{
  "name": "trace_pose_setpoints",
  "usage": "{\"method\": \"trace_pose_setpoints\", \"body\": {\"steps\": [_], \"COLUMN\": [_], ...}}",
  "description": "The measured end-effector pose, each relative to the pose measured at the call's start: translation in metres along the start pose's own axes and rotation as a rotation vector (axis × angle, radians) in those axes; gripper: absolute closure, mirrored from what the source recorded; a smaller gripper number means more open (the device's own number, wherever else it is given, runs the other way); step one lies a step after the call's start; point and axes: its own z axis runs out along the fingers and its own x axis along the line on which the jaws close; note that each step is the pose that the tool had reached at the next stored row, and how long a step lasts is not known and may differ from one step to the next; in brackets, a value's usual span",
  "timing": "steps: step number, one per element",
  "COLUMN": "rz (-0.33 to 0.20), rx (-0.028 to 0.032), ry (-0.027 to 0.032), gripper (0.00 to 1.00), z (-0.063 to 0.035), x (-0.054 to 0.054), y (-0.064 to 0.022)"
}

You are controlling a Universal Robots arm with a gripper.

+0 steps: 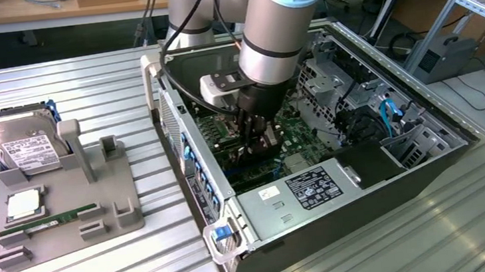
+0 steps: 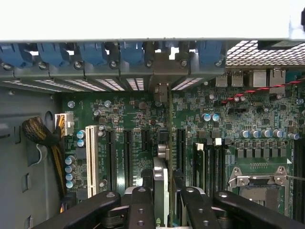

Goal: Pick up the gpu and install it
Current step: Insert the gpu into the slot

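Observation:
My gripper (image 1: 256,141) reaches down into the open computer case (image 1: 319,192), over the green motherboard (image 2: 128,114). It is shut on the gpu (image 2: 169,143), a thin dark card seen edge-on in the wrist view between the two black fingers (image 2: 142,198). The card's metal end bracket (image 2: 160,91) lies against the case's rear slot openings. The card stands upright between the black expansion slots (image 2: 127,157), in line with one of them. Whether its lower edge sits in the slot is hidden. In the exterior view the gpu (image 1: 266,148) shows as a dark piece under the gripper.
A grey fixture (image 1: 64,220) on the exterior view's left holds a silver hard drive (image 1: 25,147), a green memory stick (image 1: 50,221) and a square chip (image 1: 22,204). Inside the case are blue slot latches (image 2: 95,52), a cable bundle (image 2: 40,133), a white slot (image 2: 90,160) and the CPU socket (image 2: 257,176).

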Motion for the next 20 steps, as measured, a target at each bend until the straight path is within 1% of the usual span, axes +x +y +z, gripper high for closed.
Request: {"method": "trace_pose_setpoints", "body": {"steps": [8, 9, 10, 11, 12, 13, 14, 15, 16, 17, 18, 19, 20], "rz": [0.000, 0.000, 0.000, 0.000, 0.000, 0.000, 0.000, 0.000, 0.000, 0.000, 0.000, 0.000, 0.000], "rx": [0.0000, 0.0008, 0.0002, 0.0001, 0.0000, -0.0001, 0.0010, 0.0011, 0.0012, 0.0013, 0.0012, 0.0010, 0.0011], "ry": [-0.0002, -0.0019, -0.0006, -0.0003, -0.0003, 0.0003, -0.0004, -0.0003, -0.0005, -0.0008, -0.0006, -0.0003, -0.0004], "gripper": [0.73, 0.73, 0.60, 0.60, 0.54, 0.54, 0.54, 0.54, 0.54, 0.55, 0.68, 0.74, 0.80], "z": [0.0014, 0.0020, 0.0016, 0.0014, 0.0014, -0.0004, -0.0095, -0.0161, -0.0199, -0.0223, -0.0278, -0.0338, -0.0367], "x": [0.000, 0.000, 0.000, 0.000, 0.000, 0.000, -0.001, -0.002, -0.004, -0.006, -0.011, -0.014, -0.015], "y": [-0.0011, -0.0012, -0.0012, -0.0012, -0.0012, -0.0011, -0.0007, -0.0004, -0.0003, -0.0002, 0.0001, 0.0003, 0.0003]}}
